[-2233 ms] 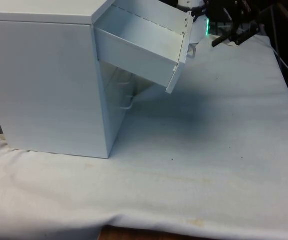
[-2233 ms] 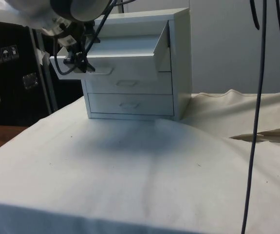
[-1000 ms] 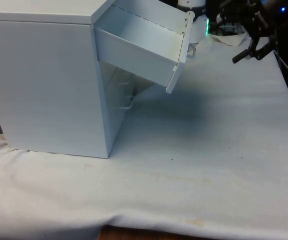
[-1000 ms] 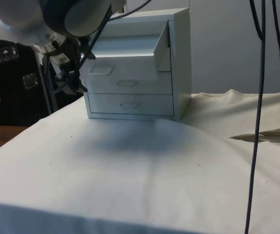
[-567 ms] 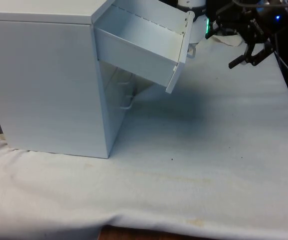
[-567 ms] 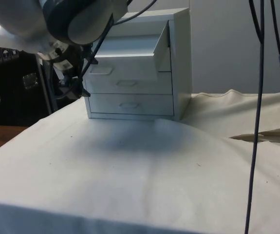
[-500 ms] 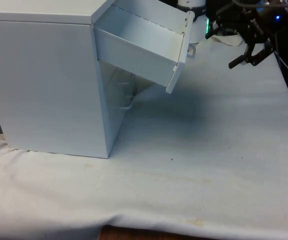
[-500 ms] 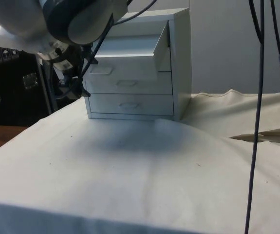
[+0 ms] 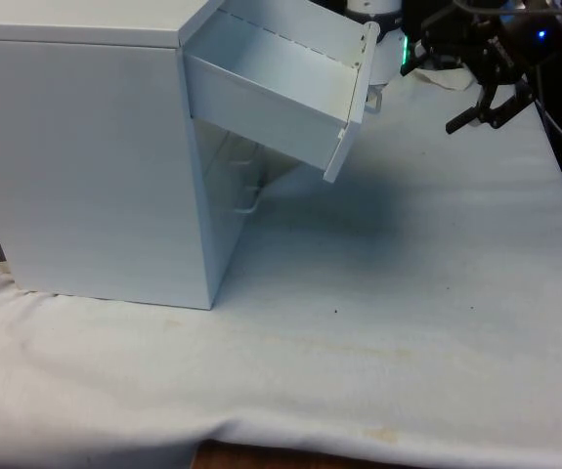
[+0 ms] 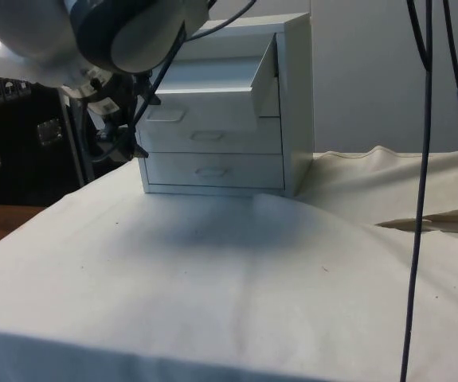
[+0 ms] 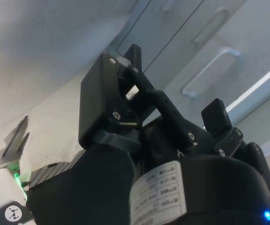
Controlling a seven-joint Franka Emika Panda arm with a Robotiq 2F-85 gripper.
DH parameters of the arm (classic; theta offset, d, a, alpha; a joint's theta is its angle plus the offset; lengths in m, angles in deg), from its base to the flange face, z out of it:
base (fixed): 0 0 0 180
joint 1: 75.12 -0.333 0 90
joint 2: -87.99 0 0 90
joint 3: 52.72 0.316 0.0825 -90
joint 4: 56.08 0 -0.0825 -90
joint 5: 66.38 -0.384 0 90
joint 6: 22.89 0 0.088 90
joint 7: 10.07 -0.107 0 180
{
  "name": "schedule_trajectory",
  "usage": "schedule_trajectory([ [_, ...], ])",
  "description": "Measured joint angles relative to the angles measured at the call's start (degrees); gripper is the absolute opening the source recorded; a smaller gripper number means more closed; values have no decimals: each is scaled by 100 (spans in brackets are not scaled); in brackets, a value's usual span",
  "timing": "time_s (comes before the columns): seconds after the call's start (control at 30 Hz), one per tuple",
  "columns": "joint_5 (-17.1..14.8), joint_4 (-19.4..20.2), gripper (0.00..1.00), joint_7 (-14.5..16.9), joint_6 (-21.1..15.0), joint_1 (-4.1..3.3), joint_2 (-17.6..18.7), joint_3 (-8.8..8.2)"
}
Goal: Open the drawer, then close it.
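White cloth-covered bench (image 9: 408,322) carrying a white three-drawer chest (image 9: 90,156) at the front view's left. Top drawer (image 9: 281,93) pulled well out of the chest and sagging downward at its front; the two lower drawers (image 10: 211,155) sit flush. Black gripper (image 9: 481,98) hovers above the cloth beyond the drawer's front, clear of its handle (image 10: 165,114), jaws parted and empty.

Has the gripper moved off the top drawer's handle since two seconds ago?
Yes. The gripper has swung toward the front view's right, away from the open top drawer, which hasn't shifted.
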Motion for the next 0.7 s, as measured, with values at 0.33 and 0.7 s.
schedule_trajectory([
  [0.33, 0, 0, 100, 0, 11, 0, 0, 0],
  [0.7, 0, 0, 72, -6, 17, 0, 0, 0],
])
